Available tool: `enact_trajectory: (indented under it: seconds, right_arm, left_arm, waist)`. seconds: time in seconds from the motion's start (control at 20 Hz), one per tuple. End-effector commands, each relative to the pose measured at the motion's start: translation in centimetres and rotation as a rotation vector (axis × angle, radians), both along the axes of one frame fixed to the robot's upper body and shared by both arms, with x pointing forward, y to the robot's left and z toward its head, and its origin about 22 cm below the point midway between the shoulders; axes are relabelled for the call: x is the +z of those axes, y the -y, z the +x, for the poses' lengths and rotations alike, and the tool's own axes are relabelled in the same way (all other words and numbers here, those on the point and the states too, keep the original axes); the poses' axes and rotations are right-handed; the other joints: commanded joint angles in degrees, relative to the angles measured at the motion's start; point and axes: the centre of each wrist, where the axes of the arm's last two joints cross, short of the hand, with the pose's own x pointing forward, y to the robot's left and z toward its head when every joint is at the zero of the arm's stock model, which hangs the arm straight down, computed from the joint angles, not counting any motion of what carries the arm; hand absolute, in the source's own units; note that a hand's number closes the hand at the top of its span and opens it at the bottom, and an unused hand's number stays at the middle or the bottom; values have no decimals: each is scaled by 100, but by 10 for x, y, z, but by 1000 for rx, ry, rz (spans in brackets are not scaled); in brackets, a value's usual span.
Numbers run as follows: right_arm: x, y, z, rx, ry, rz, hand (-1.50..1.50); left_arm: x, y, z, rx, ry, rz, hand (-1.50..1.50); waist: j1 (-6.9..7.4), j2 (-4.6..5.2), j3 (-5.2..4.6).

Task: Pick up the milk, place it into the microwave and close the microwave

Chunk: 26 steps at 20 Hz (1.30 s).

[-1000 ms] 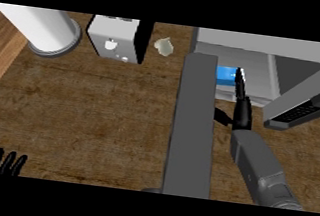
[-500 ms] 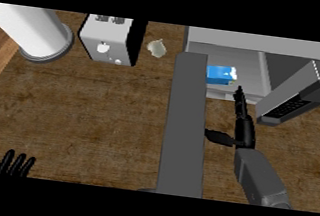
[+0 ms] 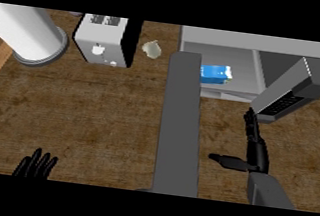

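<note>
The milk (image 3: 215, 74), a blue and white carton, stands inside the open grey microwave (image 3: 254, 43) at the top right. The microwave's door (image 3: 182, 128) swings out toward me as a long grey slab down the middle of the view. My right hand (image 3: 255, 144) is on the near side of the microwave's opening, right of the door, apart from the milk. Its fingers are straight and point toward the microwave, the thumb sticks out to the left, and it holds nothing. My left hand (image 3: 34, 166) rests open at the lower left edge, fingers up.
A white toaster (image 3: 105, 47) stands at the back, left of the microwave, with a small pale lump (image 3: 151, 48) beside it. A big white cylinder (image 3: 22, 32) fills the top left corner. A grey control panel (image 3: 299, 92) juts from the microwave's right side, above the brown wooden counter (image 3: 81, 110).
My right hand has drawn back from the microwave's opening toward me, empty. The milk stays inside the microwave. The left hand has moved a little to the right.
</note>
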Motion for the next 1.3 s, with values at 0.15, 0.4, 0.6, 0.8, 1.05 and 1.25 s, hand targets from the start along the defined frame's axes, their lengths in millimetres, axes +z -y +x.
enact_trajectory:
  seconds: [0.15,0.4,0.6,0.8,1.05,1.25]
  right_arm:
    - [-5,47,-36,-32,81,14,150]
    - [7,92,-58,-60,56,13,-150]
    - [15,120,-75,-98,50,31,-150]
    - [15,127,-99,-148,46,71,-150]
    - [23,157,-115,-189,74,78,-150]
    - [18,167,-133,-188,67,67,-150]
  left_arm:
    - [-12,7,14,-188,-26,18,-150]
    - [-11,42,36,-277,-65,138,150]
    - [-1,66,54,-321,2,198,150]
    - [-10,101,77,-372,-22,169,150]
    - [-16,107,97,-258,-3,233,150]
    - [-25,106,121,-323,14,296,150]
  waist:
    - [-51,-9,-4]
    - [-108,-20,-7]
    - [-78,-12,-4]
    - [-71,-5,-5]
    - [-31,4,-1]
    - [-28,9,1]
